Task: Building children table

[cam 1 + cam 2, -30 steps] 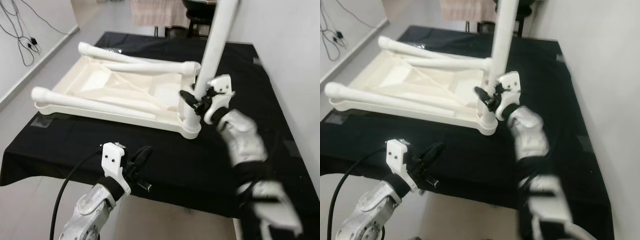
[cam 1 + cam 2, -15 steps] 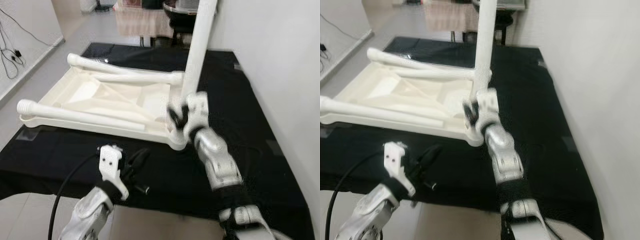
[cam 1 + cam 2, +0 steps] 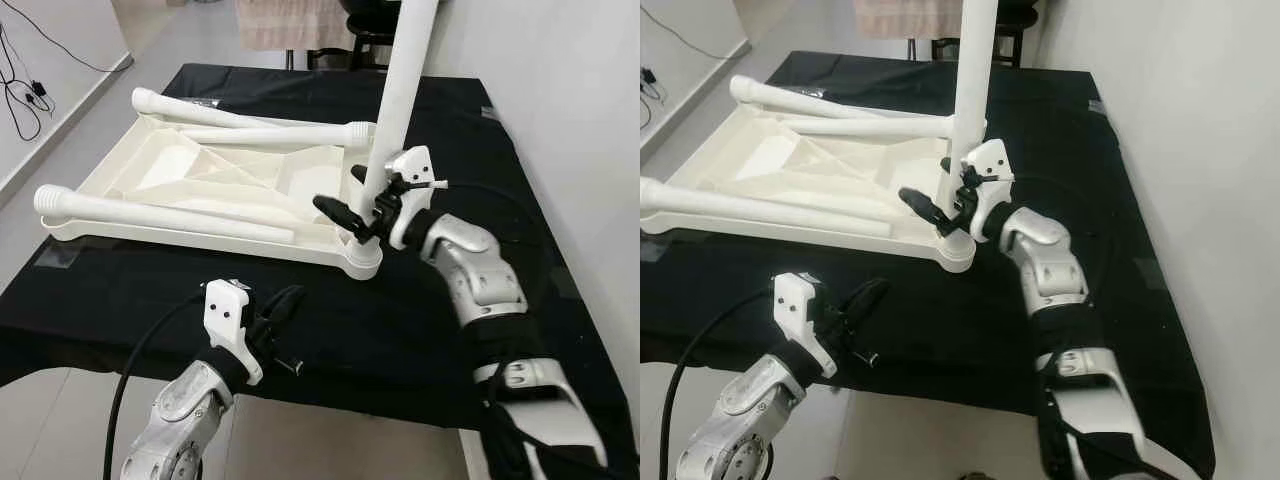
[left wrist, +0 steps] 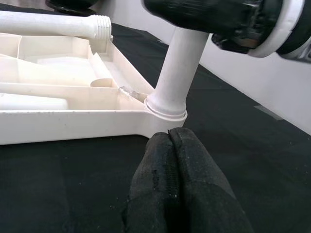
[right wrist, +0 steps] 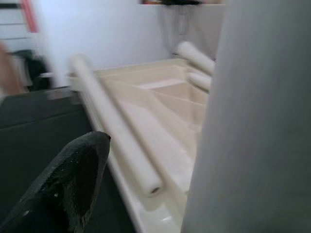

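A cream plastic table top (image 3: 190,236) lies upside down on a black-covered table (image 3: 420,320). Three loose legs lie in it, the nearest one (image 3: 160,211) along its front rim. A fourth leg (image 3: 400,80) stands upright in the near right corner socket (image 4: 166,108). My right gripper (image 3: 338,187) is open, one finger on each side of that upright leg low down; one finger (image 5: 68,184) stands apart from the leg (image 5: 252,116). My left gripper (image 3: 283,306) is shut on nothing at the table's near edge, pointing at the socket corner.
A white wall (image 3: 560,80) runs close along the right side of the table. Cables (image 3: 25,90) hang by the wall at far left above bare floor. A dark chair (image 3: 365,25) and a cloth-draped piece (image 3: 285,20) stand behind the table.
My right gripper, which was closed on the upright leg a second ago, now has its fingers spread around it. The head view has shifted a little. The left arm has barely moved.
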Motion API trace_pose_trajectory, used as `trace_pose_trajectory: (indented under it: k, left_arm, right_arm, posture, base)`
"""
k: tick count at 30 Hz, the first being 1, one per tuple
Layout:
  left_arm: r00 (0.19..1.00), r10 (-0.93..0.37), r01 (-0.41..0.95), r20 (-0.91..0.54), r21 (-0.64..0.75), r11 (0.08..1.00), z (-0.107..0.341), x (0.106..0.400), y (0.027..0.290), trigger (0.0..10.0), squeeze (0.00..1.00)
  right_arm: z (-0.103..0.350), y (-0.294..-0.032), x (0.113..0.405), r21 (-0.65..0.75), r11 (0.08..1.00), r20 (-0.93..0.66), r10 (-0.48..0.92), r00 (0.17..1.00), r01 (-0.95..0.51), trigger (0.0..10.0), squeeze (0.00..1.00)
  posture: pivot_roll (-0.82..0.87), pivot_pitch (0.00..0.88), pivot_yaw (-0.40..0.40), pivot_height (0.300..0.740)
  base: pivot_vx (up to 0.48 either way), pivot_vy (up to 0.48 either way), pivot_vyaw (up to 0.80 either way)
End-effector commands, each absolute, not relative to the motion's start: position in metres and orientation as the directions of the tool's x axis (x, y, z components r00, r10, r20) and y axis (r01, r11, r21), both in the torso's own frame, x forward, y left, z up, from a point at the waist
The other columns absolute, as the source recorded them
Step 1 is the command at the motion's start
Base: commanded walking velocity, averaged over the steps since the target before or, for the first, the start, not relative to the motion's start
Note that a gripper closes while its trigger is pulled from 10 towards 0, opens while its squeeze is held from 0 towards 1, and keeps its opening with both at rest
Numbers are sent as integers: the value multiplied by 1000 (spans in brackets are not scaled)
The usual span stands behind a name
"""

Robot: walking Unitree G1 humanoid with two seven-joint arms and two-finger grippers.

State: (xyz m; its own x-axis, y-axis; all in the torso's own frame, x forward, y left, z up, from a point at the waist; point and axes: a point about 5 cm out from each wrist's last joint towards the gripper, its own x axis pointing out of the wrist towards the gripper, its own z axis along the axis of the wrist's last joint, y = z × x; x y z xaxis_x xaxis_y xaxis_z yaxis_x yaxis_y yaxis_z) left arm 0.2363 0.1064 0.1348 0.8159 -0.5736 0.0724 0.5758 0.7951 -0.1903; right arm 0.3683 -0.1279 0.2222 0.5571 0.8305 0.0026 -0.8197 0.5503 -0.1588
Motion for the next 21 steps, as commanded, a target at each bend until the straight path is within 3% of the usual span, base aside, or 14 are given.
trace_pose_trajectory:
  k: [1,2,3,7,8,15,21]
  left_arm:
    - [817,-573,573,62,-199,795,131,236,105,10000,0]
    - [817,-573,573,62,-199,795,131,236,105,10000,0]
    - [818,-572,572,62,-199,796,131,236,105,10000,0]
    - [818,-572,571,62,-199,796,131,236,105,10000,0]
    - [818,-571,571,62,-199,796,131,235,105,10000,0]
    - [818,-572,572,63,-201,795,131,234,105,10000,0]
    - [816,-574,574,63,-205,793,132,234,105,10000,0]
  right_arm:
    - [222,-117,367,-176,416,-30,904,427,-892,10000,0]
    - [222,-117,367,-176,416,-30,904,427,-892,10000,0]
    - [223,-120,375,-141,408,-41,908,417,-902,2196,0]
    - [224,-121,378,-122,413,-40,906,420,-902,2196,0]
    - [224,-122,379,-108,411,-39,908,417,-905,0,0]
    - [222,-132,380,-92,401,-33,913,406,-911,0,0]
    - [217,-144,381,-118,485,-27,871,491,-866,0,0]
  posture:
    - [52,97,-48,740]
    - [52,97,-48,740]
    - [59,99,-49,740]
    - [60,99,-49,740]
    - [61,99,-50,740]
    - [58,105,-44,740]
    - [52,114,-39,740]
  base:
    - [0,0,0]
    - [0,0,0]
    - [0,0,0]
    - [0,0,0]
    - [0,0,0]
    - [0,0,0]
    - [0,0,0]
